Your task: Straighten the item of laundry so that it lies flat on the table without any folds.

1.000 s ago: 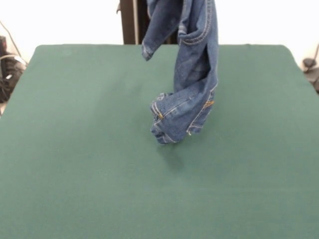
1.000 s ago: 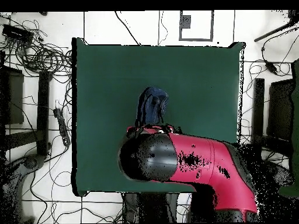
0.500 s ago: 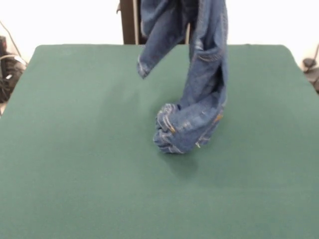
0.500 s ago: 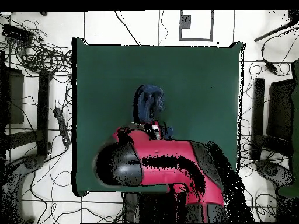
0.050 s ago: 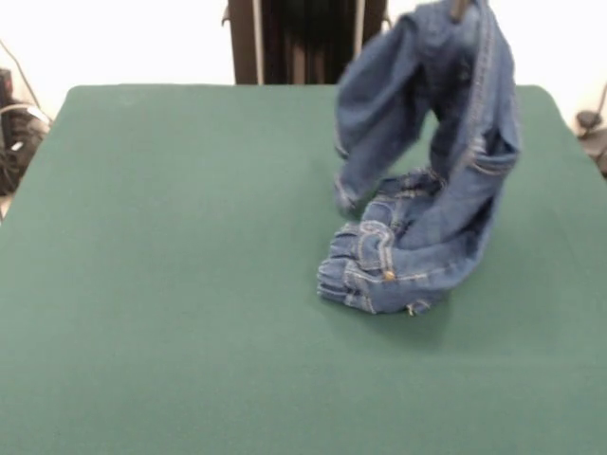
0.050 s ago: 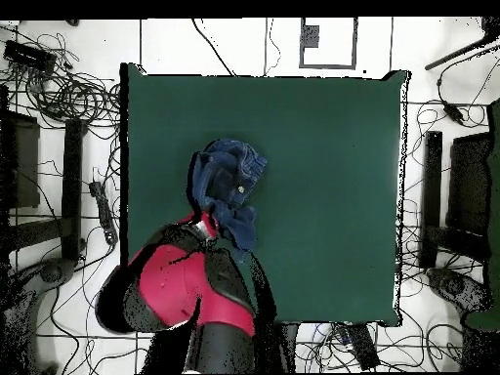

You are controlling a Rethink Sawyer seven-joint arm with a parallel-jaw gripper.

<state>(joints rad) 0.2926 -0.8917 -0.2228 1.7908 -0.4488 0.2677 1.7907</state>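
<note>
Front and overhead views of 1 moment in the straightening task. The jeans [image 5: 427, 204] hung from a hold at the top edge of the front view, right of centre, where a dark tip of the gripper [image 5: 461, 9] just showed above the cloth. The denim draped from that point, so the jaws were judged to be clenched on a fold of it, though the contact itself lay almost out of frame and this reading is tentative. 1 leg dangled free on the left of the hanging mass, its hem clear of the table [image 5: 161, 284]. The other part curved down on the right and ended in a bunched heap with the waistband and brass button, resting on the green top right of centre. In the overhead view the garment appeared as 1 compact blue clump [image 6: 227, 190] just beyond the red arm [image 6: 171, 283], well inside the table's edges.

Risks from this state: lowering straight down would probably pile the lifted cloth onto the heap and add folds. A drag begun too low could roll the waistband under. A hold on a thin fold might slip under the weight of the denim and drop the garment crumpled.
</note>
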